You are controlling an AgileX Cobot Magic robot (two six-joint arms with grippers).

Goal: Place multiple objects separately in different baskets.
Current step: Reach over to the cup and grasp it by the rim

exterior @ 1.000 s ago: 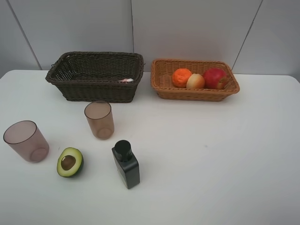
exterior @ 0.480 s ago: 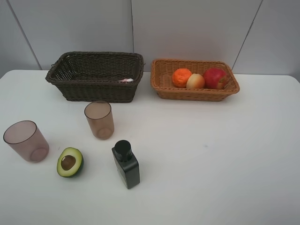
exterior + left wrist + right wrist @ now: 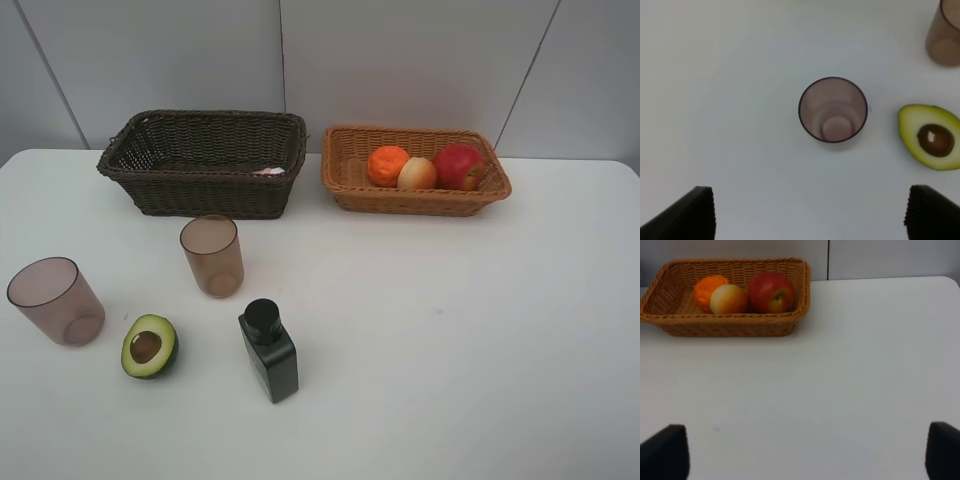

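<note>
The light basket holds the tangerine, peach and apple. A pink and white bit of the pink bottle shows inside the dark basket. On the table stand two cups, the halved avocado and the black bottle. Neither arm shows in the high view. My left gripper hangs open above the near cup, beside the avocado. My right gripper is open, facing the light basket.
White table with a grey panelled wall behind the baskets. The second cup shows at the edge of the left wrist view. The apple, peach and tangerine lie together in the right wrist view.
</note>
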